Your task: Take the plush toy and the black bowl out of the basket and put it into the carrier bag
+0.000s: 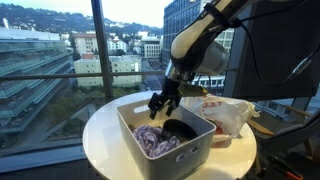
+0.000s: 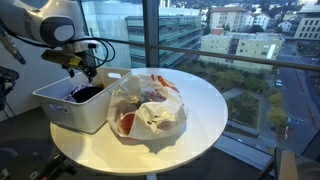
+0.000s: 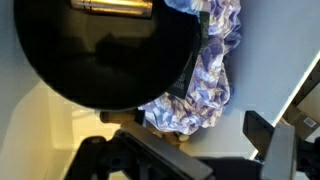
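Note:
A white rectangular basket (image 1: pixel 135 128) stands on a round white table and shows in both exterior views (image 2: pixel 62 108). In it lie a purple-and-white plush toy (image 1: pixel 155 141) and a black bowl (image 1: pixel 182 130). My gripper (image 1: pixel 163 101) is just above the basket, open and empty; it also shows in an exterior view (image 2: pixel 80 70). In the wrist view the black bowl (image 3: pixel 100 50) fills the upper left and the plush toy (image 3: pixel 207 80) lies beside it, with my open gripper (image 3: pixel 190 150) above them. The translucent carrier bag (image 1: pixel 226 113) with red print (image 2: pixel 148 105) lies beside the basket.
The round table (image 1: pixel 100 140) is small, with its edge close around the basket and bag. Large windows stand right behind the table. A dark chair is off to one side.

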### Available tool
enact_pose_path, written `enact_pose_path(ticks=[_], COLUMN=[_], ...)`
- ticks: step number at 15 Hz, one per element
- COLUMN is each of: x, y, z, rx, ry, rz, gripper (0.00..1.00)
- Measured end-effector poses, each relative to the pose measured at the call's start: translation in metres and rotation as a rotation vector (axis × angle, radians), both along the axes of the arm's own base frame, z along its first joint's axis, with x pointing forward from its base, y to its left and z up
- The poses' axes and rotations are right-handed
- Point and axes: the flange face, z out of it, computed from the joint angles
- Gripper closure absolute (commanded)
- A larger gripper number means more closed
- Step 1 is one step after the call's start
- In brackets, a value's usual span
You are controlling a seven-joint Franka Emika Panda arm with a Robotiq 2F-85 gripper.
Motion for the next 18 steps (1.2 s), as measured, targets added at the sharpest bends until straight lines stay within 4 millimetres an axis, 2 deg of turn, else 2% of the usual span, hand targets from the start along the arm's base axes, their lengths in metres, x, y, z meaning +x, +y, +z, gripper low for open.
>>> enact_pose_path(ticks=[5,10,11,12,15,18], x=[-0.006,0.000,0.002,0.004,0.007,0.005], y=[0.004,-0.004,-0.008,-0.012,-0.019,-0.012], z=[-0.030,-0.059,-0.064,-0.069,-0.077,-0.076], rx=[0.001,-0.044,-0.063,-0.083,-0.136,-0.169], ry=[0.077,0.072,0.066,0.064,0.054,0.032], rz=[-0.114,-0.213,-0.239,-0.264,-0.329,-0.373], gripper=[0.00,0.00,0.25,0.27,0.51,0.73])
